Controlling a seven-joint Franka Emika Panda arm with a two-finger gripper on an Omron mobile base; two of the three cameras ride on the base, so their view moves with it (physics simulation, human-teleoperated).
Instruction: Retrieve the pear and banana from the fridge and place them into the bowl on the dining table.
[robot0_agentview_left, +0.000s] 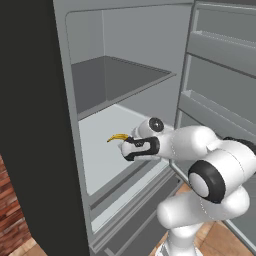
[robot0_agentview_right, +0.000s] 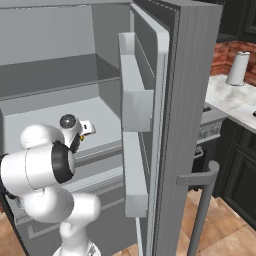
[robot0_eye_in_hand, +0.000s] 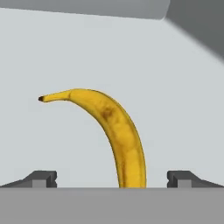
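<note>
The fridge (robot0_agentview_left: 67, 75) stands open, and my arm reaches onto its light grey lower shelf (robot0_agentview_left: 97, 145). On that shelf lies the banana (robot0_agentview_left: 118, 137), yellow and curved with a dark tip. In the hand view the banana (robot0_eye_in_hand: 118, 131) runs from between my two fingertips (robot0_eye_in_hand: 43, 178) up and to the left. My gripper (robot0_eye_in_hand: 112, 177) is open and straddles the banana's near end without closing on it. The hand (robot0_agentview_left: 131, 146) sits just right of the fruit, and the gripper (robot0_agentview_right: 86, 128) also shows from the right. The pear, the bowl and the dining table are out of view.
An upper shelf (robot0_agentview_left: 120, 80) hangs above the hand. The open door (robot0_agentview_right: 190, 100) with its bins (robot0_agentview_right: 135, 100) stands right of the arm, its bar handle (robot0_agentview_right: 202, 210) lower down. A marble counter (robot0_agentview_right: 235, 100) with a white roll (robot0_agentview_right: 237, 68) lies beyond.
</note>
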